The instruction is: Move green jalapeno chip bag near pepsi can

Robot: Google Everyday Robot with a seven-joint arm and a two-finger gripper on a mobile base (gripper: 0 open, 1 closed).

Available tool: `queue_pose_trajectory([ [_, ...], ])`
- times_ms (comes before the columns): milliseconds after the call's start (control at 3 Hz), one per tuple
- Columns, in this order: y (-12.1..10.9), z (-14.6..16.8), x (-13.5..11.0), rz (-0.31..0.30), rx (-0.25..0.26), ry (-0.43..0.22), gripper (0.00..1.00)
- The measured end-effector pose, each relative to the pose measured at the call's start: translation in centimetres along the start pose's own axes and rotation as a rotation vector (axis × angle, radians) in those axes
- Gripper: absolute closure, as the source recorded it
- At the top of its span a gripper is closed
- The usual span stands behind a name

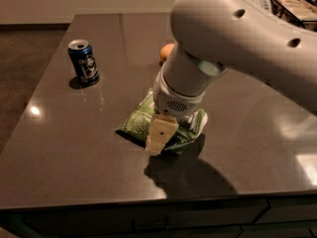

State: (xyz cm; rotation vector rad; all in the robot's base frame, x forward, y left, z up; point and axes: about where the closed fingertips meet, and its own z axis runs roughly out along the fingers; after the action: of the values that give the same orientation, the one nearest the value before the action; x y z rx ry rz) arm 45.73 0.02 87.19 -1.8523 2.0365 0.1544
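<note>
The green jalapeno chip bag (pixel 135 123) lies crumpled on the dark table (pixel 74 148), near the middle. The large white arm reaches down from the upper right and covers the bag's middle. My gripper (pixel 159 136) hangs directly over the bag's near edge, low and close to it. I cannot see if it touches the bag. The pepsi can (pixel 83 62) stands upright at the table's far left, well apart from the bag.
A round orange fruit (pixel 166 52) sits behind the arm, partly hidden. A dark wire basket (pixel 297 8) stands at the far right corner. The table's front edge runs well in front of the gripper.
</note>
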Motion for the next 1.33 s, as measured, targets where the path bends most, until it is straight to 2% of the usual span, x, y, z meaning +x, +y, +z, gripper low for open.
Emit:
queue_pose_trajectory([
  [667, -0.9, -0.6, -0.7, -0.014, 0.003, 0.006, 0.64],
  [1000, -1.7, -1.9, -2.1, -0.054, 0.002, -0.019, 0.88],
  [1333, -3.6, -2.7, -3.6, -0.073, -0.009, -0.045, 1.0],
])
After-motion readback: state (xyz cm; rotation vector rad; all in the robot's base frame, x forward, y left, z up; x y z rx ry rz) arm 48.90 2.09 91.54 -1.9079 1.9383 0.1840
